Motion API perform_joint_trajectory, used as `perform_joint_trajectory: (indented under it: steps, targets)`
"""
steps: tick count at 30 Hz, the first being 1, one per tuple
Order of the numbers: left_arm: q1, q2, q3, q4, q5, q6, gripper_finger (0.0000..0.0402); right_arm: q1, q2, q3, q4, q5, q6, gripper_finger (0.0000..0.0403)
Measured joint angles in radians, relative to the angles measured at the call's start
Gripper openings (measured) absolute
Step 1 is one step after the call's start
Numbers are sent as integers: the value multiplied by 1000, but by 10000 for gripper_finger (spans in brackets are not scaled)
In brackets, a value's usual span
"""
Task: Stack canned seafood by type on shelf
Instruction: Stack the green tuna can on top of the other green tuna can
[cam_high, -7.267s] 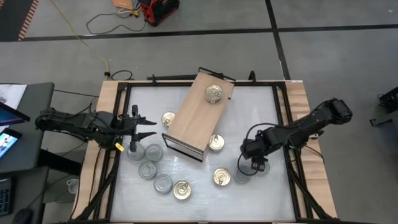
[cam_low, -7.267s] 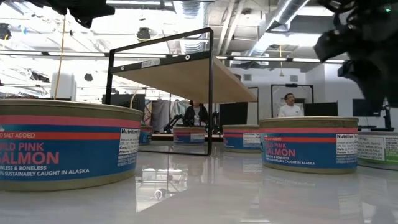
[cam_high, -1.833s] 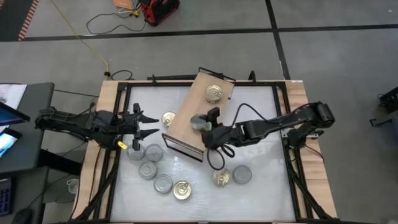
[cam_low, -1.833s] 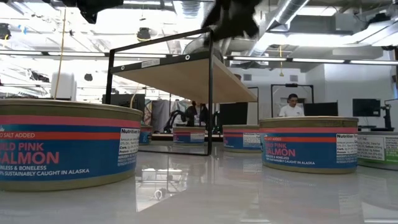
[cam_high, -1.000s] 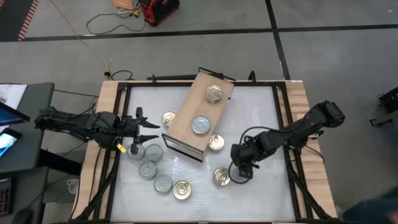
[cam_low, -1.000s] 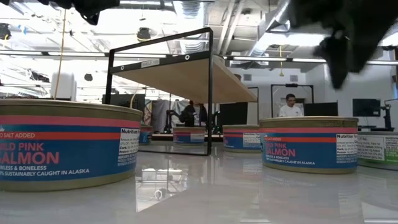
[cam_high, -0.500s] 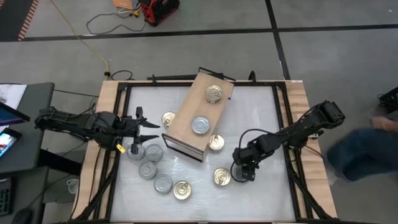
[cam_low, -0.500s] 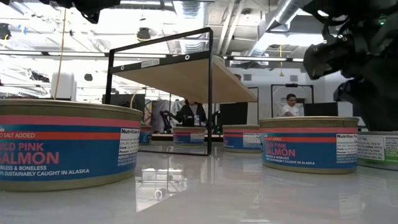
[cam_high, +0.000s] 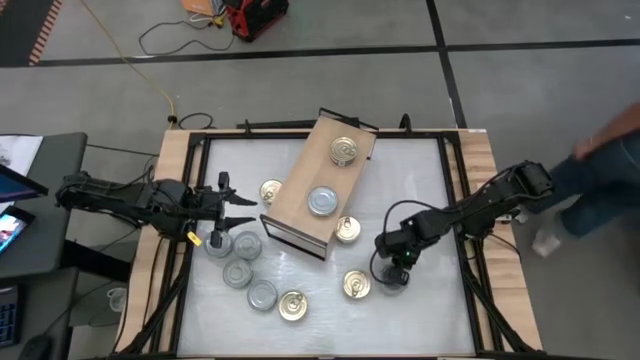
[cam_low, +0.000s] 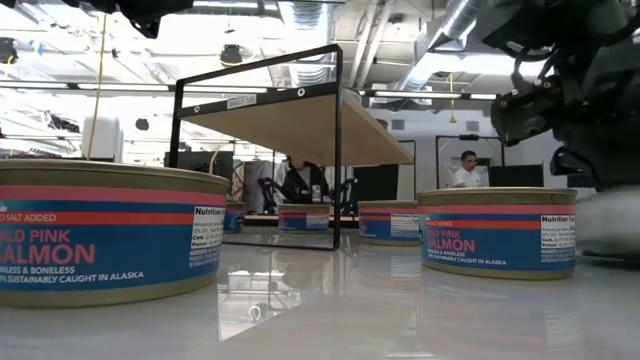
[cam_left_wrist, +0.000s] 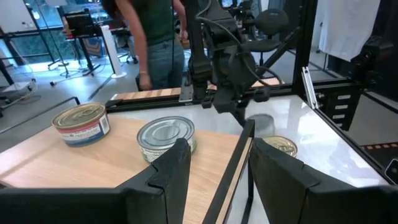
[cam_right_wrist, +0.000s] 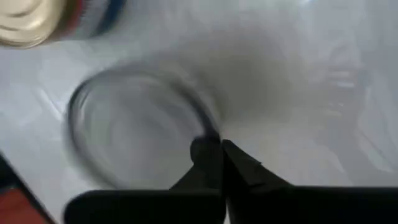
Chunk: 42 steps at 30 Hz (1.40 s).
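Note:
The shelf (cam_high: 318, 185) lies slantwise on the white table, with a gold-lidded tin (cam_high: 344, 151) and a silver-lidded tin (cam_high: 322, 201) resting on its flat top. More canned seafood stands on the tabletop: gold tins (cam_high: 356, 285) and silver tins (cam_high: 238, 272). My right gripper (cam_high: 398, 267) points down, shut, over the rim of a silver tin (cam_high: 392, 281) at the near right. That tin is blurred in the right wrist view (cam_right_wrist: 137, 124) and in the low view (cam_low: 605, 222). My left gripper (cam_left_wrist: 221, 168) waits open and level at the table's left, beside the shelf. My right gripper comes from above, pointing down. Its shut fingertips (cam_right_wrist: 211, 149) stand at the silver tin's rim (cam_right_wrist: 202, 121), at the lid's edge. Nothing shows between the fingers. Whether they touch the rim I cannot tell. The tin rests on the table.
A cluster of silver tins (cam_high: 247, 243) and a gold tin (cam_high: 292, 305) fill the near left. Gold tins (cam_high: 347, 229) (cam_high: 271, 190) stand against the shelf's sides. Wooden rails (cam_high: 478, 200) border the table. A person (cam_high: 600, 170) moves past the right side.
My right gripper has sunk toward the table at the near right, onto the silver tin there, and has tipped more steeply downward. That tin now shows blurred. A person has walked along the table's right side.

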Motion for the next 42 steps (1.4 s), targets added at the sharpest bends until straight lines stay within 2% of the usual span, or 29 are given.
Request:
perform_joint_trajectory:
  steps: [9, 15, 19, 23, 29, 32, 36, 42]
  targets:
    - [0, 1, 0, -2, 0, 0, 160, -71, -13, -6, -176, 112, 5, 38]
    - [0, 1, 0, -11, 0, -2, 160, -95, -134, 39, -324, 220, -17, 42]
    - [0, 1, 0, -9, -1, 6, 160, -63, -202, 108, -382, 232, -49, 61]
    - [0, 1, 0, -9, -63, 2, 160, 22, -213, 174, -374, 228, -71, 109]
    - [0, 1, 0, -8, -156, 19, 160, 122, -155, 230, -304, 233, -74, 230]
    - [0, 1, 0, 11, -184, 39, 160, 153, -108, 243, -303, 294, -71, 280]
    - [0, 1, 0, 49, -205, 46, 160, 179, -54, 243, -270, 346, -59, 312]
    - [0, 1, 0, 51, -208, 40, 160, 193, 4, 245, -189, 353, -56, 321]
